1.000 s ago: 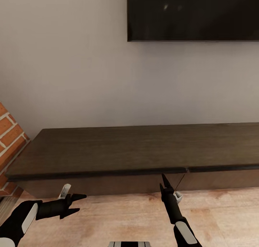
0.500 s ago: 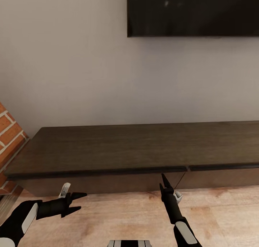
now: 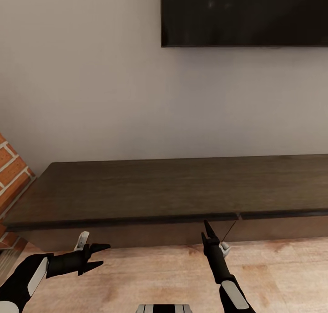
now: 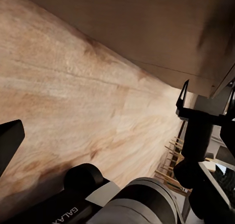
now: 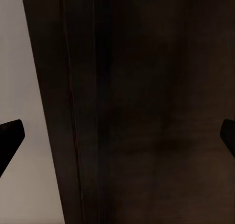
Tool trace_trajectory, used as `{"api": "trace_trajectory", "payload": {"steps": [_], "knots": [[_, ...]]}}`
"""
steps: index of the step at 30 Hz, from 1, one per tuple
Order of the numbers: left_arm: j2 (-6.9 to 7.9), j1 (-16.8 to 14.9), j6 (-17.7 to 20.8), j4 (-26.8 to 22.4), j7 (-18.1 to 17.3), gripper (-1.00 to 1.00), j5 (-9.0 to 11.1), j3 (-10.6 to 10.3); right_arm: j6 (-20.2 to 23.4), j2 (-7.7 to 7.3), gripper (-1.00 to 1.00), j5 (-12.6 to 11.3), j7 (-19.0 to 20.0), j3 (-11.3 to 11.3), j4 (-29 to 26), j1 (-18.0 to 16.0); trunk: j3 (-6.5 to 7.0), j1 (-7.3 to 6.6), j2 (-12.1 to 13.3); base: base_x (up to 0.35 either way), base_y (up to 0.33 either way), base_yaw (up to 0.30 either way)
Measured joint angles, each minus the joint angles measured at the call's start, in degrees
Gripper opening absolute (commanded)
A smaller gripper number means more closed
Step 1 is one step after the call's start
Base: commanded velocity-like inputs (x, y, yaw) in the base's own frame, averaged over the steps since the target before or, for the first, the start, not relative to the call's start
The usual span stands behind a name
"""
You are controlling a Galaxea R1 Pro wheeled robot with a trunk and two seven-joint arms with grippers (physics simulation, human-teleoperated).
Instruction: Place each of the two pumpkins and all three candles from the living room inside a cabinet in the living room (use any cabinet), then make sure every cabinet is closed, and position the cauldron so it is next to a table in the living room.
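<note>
The cabinet (image 3: 164, 190) is a long, low, dark brown unit against the wall, with its fronts shut and a seam (image 3: 238, 216) between two sections. My right gripper (image 3: 207, 228) points up at the cabinet's front just left of that seam. In the right wrist view it (image 5: 117, 133) is open, and the dark cabinet front (image 5: 147, 111) lies close between its spread fingertips. My left gripper (image 3: 101, 254) hovers open over the floor in front of the cabinet's left part, holding nothing. The pumpkins and candles are out of view.
A dark TV screen (image 3: 243, 14) hangs on the pale wall above the cabinet. A brick wall (image 3: 11, 176) juts in at the left, beside the cabinet's end. Light wooden floor (image 3: 150, 272) runs in front, and the top of my base (image 3: 164, 308) shows at the lower edge.
The whole picture has shifted slightly, so the camera moved a little. Both arms keep their pose and both grippers stay open.
</note>
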Motion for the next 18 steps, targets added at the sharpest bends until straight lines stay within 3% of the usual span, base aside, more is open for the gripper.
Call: {"api": "trace_trajectory", "payload": {"steps": [2,6,9,13,15,18], "knots": [[0.00,0.03,0.00,0.06,-0.34,1.00,0.01,0.00,0.00,0.02,1.00,0.06,0.02,0.02,0.00,0.00,0.00,0.00,0.00,0.001,0.000,0.000],[-0.28,0.01,-0.05,1.78,-4.60,1.00,-0.13,-0.69,-0.02,0.25,1.00,0.16,0.03,0.06,0.00,0.00,0.00,0.00,0.00,0.000,0.000,0.000],[-0.39,0.00,-0.09,3.20,-9.20,1.00,-0.25,-2.70,-0.03,0.33,1.00,0.18,0.07,0.10,0.00,0.01,0.00,0.00,0.00,0.000,0.000,0.000],[-0.43,-0.01,-0.42,3.80,-16.99,1.00,-0.39,-7.53,-0.08,0.31,1.00,0.24,0.06,1.28,0.00,0.01,0.00,0.00,0.00,0.111,0.000,0.000],[-0.44,-0.01,-0.52,3.87,-18.69,1.00,-0.37,-9.55,-0.14,0.29,1.00,0.21,0.04,2.44,0.00,-0.02,0.00,0.00,0.00,0.092,0.000,0.000],[-0.44,-0.01,-0.54,3.91,-19.61,1.00,-0.25,-10.62,-0.23,0.34,1.00,0.20,0.04,3.38,0.00,-0.01,0.00,0.00,0.00,0.045,0.000,0.000]]}}
